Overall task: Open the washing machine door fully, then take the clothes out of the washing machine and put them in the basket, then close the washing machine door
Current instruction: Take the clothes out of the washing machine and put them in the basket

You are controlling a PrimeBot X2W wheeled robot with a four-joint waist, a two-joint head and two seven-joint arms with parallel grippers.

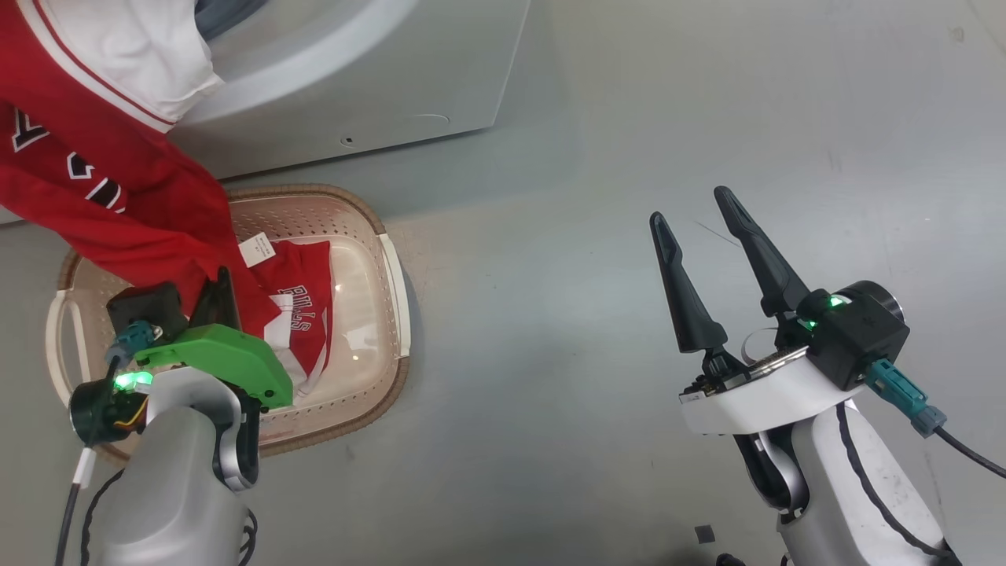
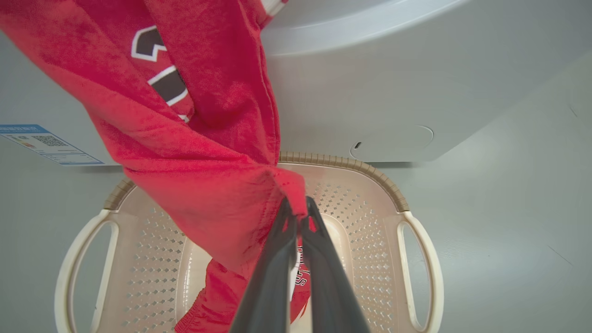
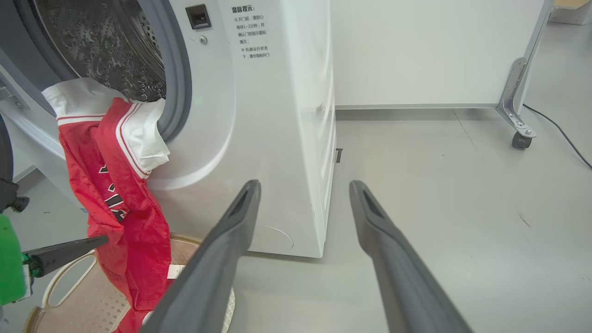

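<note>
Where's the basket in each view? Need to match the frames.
Head view: basket lower left, beneath the left gripper.
Left wrist view: basket bottom centre, behind the fingers.
Right wrist view: basket bottom-left corner.
Shared landmark: red clothes hanging from the washing machine over the basket.

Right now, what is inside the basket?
Inside the basket lies a red garment with lettering. The red jersey pinched by the left gripper hangs over it and hides part of the basket floor.
</note>
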